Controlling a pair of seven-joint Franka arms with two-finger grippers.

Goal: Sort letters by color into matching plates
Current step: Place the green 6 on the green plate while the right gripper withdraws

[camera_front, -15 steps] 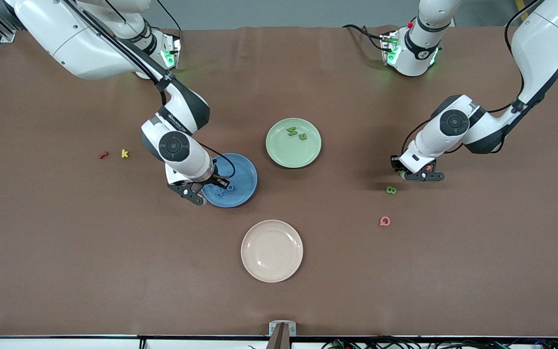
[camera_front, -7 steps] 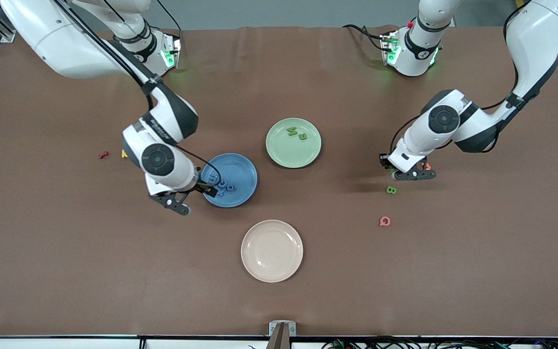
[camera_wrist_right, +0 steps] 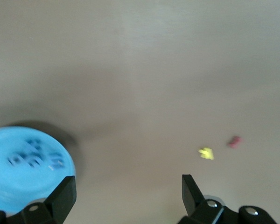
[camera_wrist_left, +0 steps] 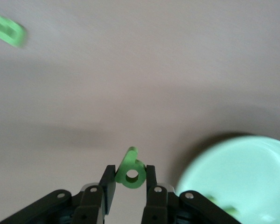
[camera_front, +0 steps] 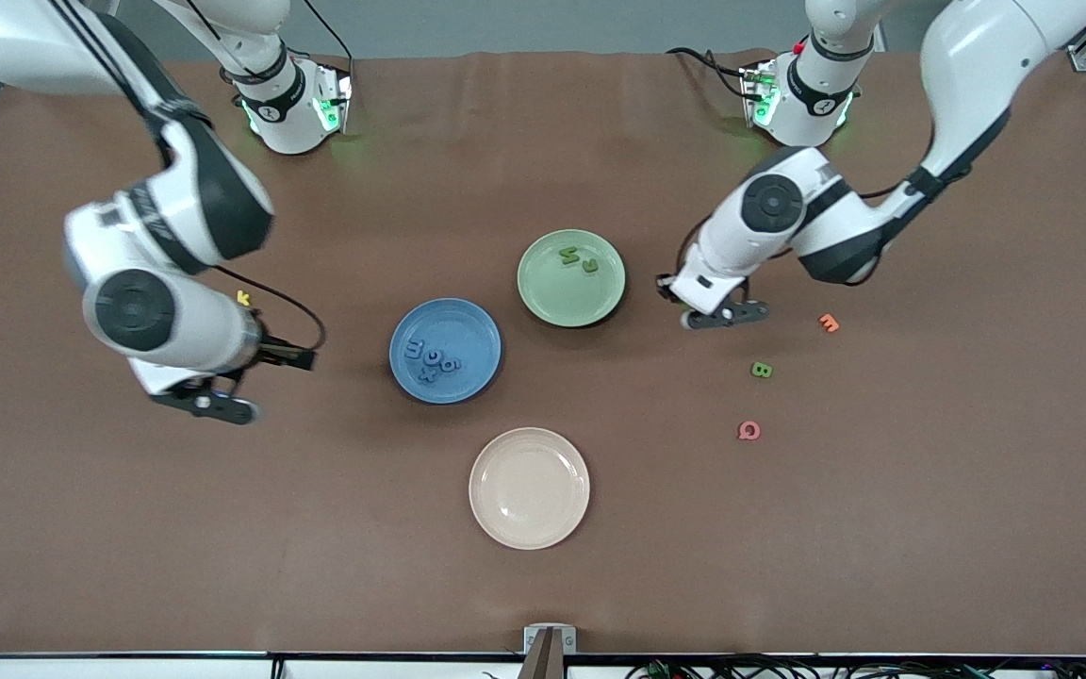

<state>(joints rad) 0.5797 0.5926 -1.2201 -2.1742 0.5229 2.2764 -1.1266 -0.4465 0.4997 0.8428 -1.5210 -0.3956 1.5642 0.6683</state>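
Left tool (camera_wrist_left: 129, 181) grips green "6" (camera_wrist_left: 130, 172). Green "B" (camera_front: 762, 371) on desk (camera_front: 882, 519). Pink "Q" (camera_front: 748, 431) on desk, nearer front camera than "B". Orange "E" (camera_front: 829, 323) on desk, lying sideways. Yellow "k" (camera_front: 243, 298) on desk, partly hidden by right arm. Blue plate (camera_front: 411, 377) holds blue letters (camera_front: 434, 357): "3", "x" readable, others unclear. Green plate (camera_front: 543, 302) holds two green letters (camera_front: 578, 260), unreadable.

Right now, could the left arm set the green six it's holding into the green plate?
Probably yes. The left gripper is shut on the green six and hangs over bare table just beside the green plate, with nothing between them. Two green letters leave room.
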